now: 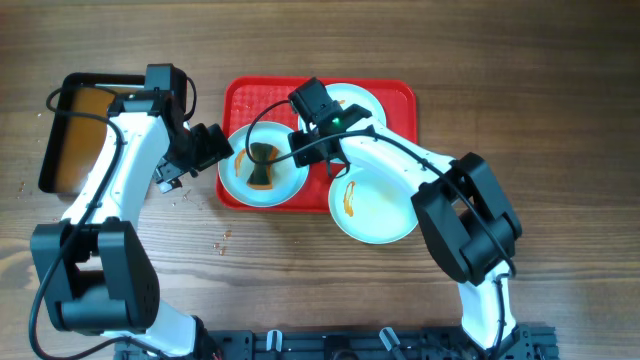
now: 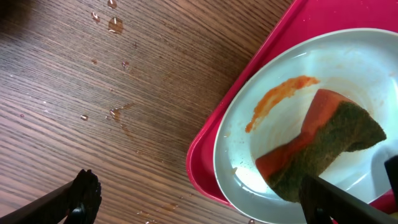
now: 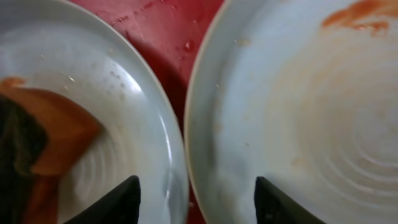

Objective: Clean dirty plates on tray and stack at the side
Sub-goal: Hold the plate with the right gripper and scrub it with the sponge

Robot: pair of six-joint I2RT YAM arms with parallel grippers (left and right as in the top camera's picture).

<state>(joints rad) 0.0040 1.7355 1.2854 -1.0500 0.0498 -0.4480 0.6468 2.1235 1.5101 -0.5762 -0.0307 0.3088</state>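
The red tray holds a plate at its left with an orange-brown smear and an orange-and-green sponge lying on it. A second plate sits at the tray's back right, partly hidden by my right arm. A third plate with a sauce smear overlaps the tray's front right edge. My left gripper is open, straddling the tray rim and the sponge plate's left edge, empty. My right gripper is open and empty over the gap between the sponge plate and the third plate.
A black tray of brownish water stands at the back left. Water drops and crumbs lie on the wooden table left of the red tray.
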